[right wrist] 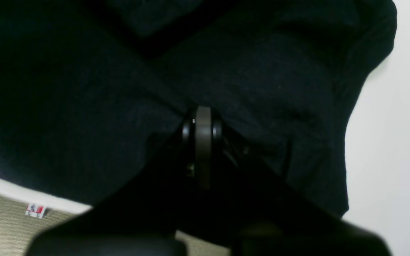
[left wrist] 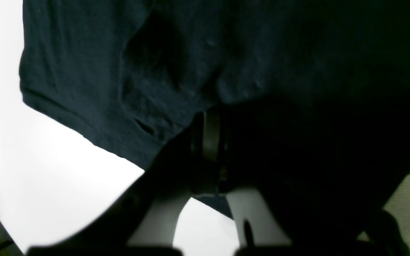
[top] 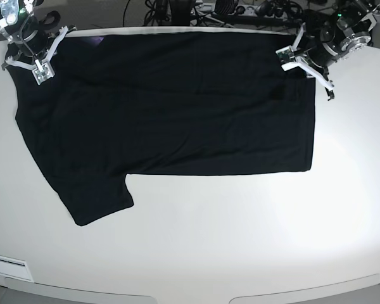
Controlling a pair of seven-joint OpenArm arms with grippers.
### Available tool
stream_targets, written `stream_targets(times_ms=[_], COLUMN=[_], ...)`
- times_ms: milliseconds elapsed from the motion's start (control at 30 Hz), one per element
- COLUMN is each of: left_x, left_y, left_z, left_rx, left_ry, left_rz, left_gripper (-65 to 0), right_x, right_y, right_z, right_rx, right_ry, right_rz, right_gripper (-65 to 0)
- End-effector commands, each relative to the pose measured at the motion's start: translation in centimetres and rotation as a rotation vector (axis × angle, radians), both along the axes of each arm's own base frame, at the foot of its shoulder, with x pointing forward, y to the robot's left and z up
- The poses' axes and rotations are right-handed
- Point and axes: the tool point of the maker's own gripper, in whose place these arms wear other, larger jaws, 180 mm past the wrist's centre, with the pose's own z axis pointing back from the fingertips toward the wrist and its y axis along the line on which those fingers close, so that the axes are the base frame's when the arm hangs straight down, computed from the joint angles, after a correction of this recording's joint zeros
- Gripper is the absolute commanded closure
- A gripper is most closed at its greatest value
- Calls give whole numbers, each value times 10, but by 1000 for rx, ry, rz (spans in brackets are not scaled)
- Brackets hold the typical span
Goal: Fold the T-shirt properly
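1. Left wrist view: the left end effector (left wrist: pixel 206 142) is closed, pinching the T-shirt (left wrist: pixel 119 89); the thin bite could slip if pulled hard.
2. Right wrist view: the right end effector (right wrist: pixel 203 142) is clamped on black cloth too; uneven lifting would skew the fold.
3. Base view: the T-shirt lies spread on the white worktop (top: pixel 240 240), far edge pinched at both ends; dragging may bunch the near sleeve (top: pixel 95 196).

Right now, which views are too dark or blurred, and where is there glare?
Left wrist: soft focus, T-shirt murky, white table overexposed. Right wrist: nearly black, folds barely readable. Base: sharp, bright glare on the table, edges curved by the lens.
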Motion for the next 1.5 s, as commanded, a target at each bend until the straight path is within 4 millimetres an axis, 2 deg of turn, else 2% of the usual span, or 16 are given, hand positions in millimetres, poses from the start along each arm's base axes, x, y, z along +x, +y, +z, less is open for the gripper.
stream_targets(times_ms=[0, 333, 467, 700, 933, 1067, 1333, 1467], left_x=[-12, 7, 10, 21, 23, 25, 53, 71], left_y=[13, 20, 19, 16, 16, 9, -18, -21], left_z=[-7, 2, 4, 13, 15, 21, 69, 105], left_rx=[67, 87, 71, 49, 53, 34, -58, -72], left_ry=[50, -25, -33, -98, -112, -125, -341, -502], left_rz=[-8, -6, -3, 39, 38, 27, 62, 110], left_gripper=[0, 0, 0, 0, 0, 0, 0, 0], right_x=[-15, -46, -46, -26, -8, 7, 19, 19], right_y=[-6, -8, -8, -6, 0, 3, -3, -3], right_z=[-5, -11, -11, 6, 27, 44, 54, 54], right_rx=[-30, -34, -34, -65, -112, -119, -168, -168], right_ry=[64, 138, 136, 49, -32, -124, -196, -196], right_rz=[4, -9, -12, -23, 32, 13, 5, 5], right_gripper=[0, 0, 0, 0, 0, 0, 0, -3])
